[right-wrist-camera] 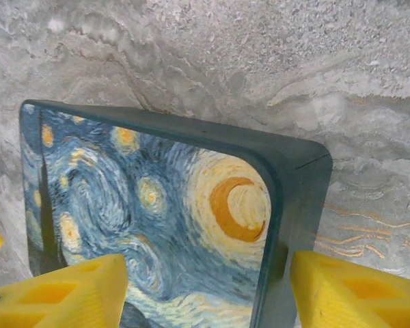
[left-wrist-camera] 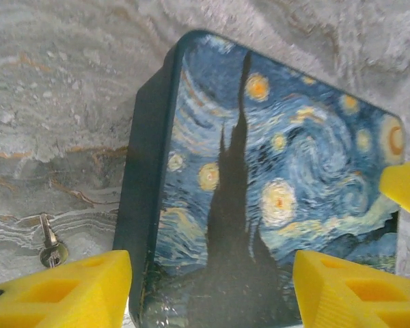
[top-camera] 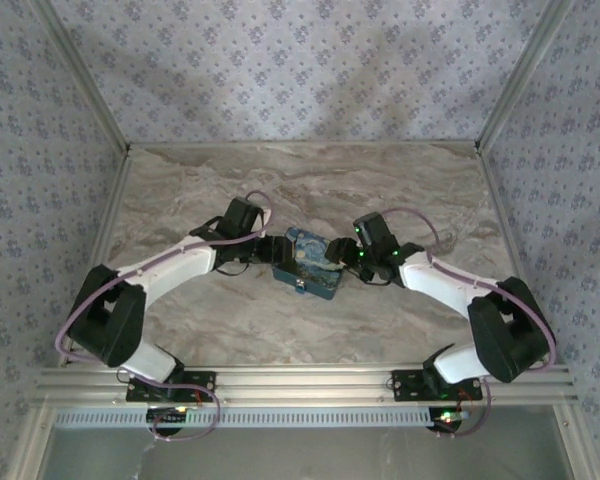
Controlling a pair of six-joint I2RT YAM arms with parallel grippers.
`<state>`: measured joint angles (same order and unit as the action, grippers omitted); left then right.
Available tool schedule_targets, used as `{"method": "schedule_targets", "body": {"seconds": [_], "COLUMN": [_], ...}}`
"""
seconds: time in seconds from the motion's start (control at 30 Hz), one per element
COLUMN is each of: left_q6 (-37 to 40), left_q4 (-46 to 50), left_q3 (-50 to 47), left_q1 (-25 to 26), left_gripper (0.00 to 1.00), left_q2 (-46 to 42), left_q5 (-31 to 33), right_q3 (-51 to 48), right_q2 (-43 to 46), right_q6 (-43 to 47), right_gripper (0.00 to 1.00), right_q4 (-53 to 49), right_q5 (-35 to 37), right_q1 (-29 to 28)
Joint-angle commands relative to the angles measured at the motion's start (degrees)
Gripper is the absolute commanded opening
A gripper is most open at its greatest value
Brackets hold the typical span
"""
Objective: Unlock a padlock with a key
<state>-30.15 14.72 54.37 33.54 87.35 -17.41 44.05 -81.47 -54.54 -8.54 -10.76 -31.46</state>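
Note:
A small silver key lies on the marble just left of a tin box printed with a starry night painting. At the box's near side a small pale metal piece shows, which may be the padlock; it is too small to tell. My left gripper hovers open over the box's left end, one yellow finger beside the box wall, the other over the lid. My right gripper stands open at the opposite end, straddling that edge the same way. Neither holds anything.
The box sits mid-table between both arms, my left gripper and right gripper meeting over it. Patterned walls with metal rails enclose the marble table on three sides. Open marble lies behind and in front of the box.

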Motion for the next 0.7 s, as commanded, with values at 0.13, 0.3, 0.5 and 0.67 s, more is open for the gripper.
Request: {"method": "schedule_targets", "body": {"seconds": [0.13, 0.3, 0.5, 0.67], "left_q6": [-2.96, -3.81, -4.29, -4.26], "left_q4": [-5.73, -6.91, -8.10, -7.80], "left_q3": [1.59, 3.49, 5.94, 8.56], "left_q1": [0.87, 1.11, 1.17, 1.01], "left_gripper": [0.56, 0.55, 0.55, 0.55], "left_q2": [2.66, 5.01, 7.49, 9.56], "left_q5": [-5.45, -6.43, -4.73, -3.05], "right_q3": [5.15, 10.85, 18.53, 22.39], "right_q2": [-3.70, -8.66, -16.13, -19.41], "right_q6": [2.78, 5.70, 9.03, 10.07], "right_gripper": [0.65, 0.65, 0.64, 0.64], "right_q4": [-1.53, -2.75, -5.13, -5.62], "right_q5": [-1.10, -2.01, -3.12, -2.78], "right_q1": [1.17, 2.74, 4.99, 5.86]}}
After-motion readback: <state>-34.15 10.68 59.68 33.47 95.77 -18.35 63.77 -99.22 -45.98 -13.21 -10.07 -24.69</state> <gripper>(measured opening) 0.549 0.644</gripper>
